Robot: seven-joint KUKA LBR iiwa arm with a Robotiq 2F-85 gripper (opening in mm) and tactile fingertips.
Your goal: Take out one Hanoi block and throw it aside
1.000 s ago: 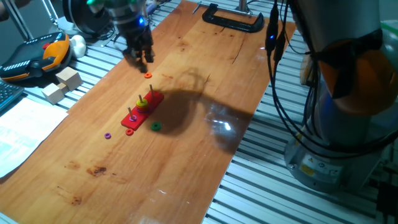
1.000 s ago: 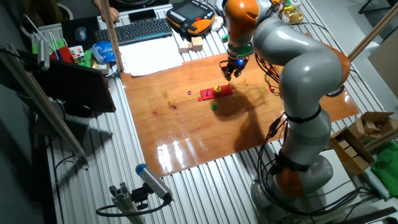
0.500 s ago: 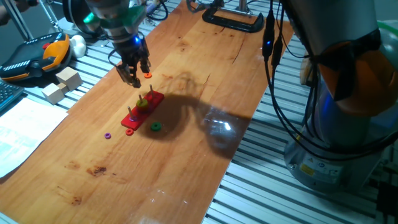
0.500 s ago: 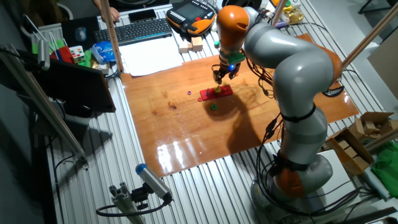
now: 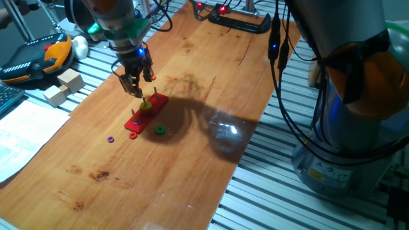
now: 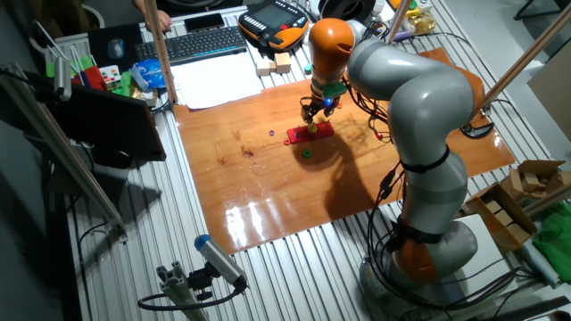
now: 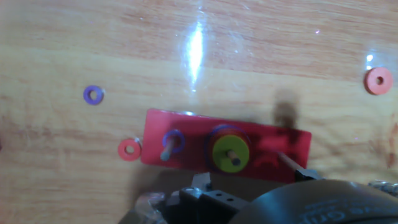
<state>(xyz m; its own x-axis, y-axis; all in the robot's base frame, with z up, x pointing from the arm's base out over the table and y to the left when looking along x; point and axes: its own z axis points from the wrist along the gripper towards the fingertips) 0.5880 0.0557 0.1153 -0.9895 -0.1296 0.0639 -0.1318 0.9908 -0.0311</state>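
The yellow Hanoi block lies flat on the middle peg of the red base, hole upward, near the tabletop's middle. The gripper hangs fingers-down just above it, jaws widely parted, holding nothing.

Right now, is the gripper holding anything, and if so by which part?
Nothing is held. The gripper hangs open above the red base, and the yellow ring sits on its peg, untouched.
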